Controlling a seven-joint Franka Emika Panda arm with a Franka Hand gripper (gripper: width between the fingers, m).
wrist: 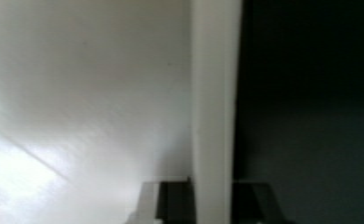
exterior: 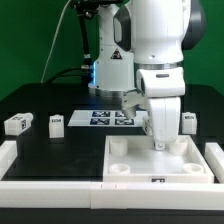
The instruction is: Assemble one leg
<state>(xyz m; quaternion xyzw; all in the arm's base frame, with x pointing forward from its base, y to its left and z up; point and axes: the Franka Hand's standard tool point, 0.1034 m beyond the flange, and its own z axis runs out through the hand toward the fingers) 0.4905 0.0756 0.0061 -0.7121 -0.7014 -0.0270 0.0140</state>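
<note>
Four small white legs with marker tags lie on the black table: one (exterior: 17, 123) and a second (exterior: 56, 122) at the exterior view's left, a third (exterior: 188, 121) at its right, a fourth partly behind the gripper. No leg shows in the wrist view. The large white tray (exterior: 130, 168) lies in front. My gripper (exterior: 160, 142) reaches straight down onto the tray's far wall. In the wrist view the gripper (wrist: 214, 198) straddles that wall (wrist: 214, 90). Its dark fingers (wrist: 170, 203) press against both sides of it. The tray's floor (wrist: 81, 90) lies on one side, the dark table on the other.
The marker board (exterior: 105, 117) lies at the back, partly behind the arm. White blocks (exterior: 6, 160) stand along the table's front edge and sides. The arm hides the table right behind the tray.
</note>
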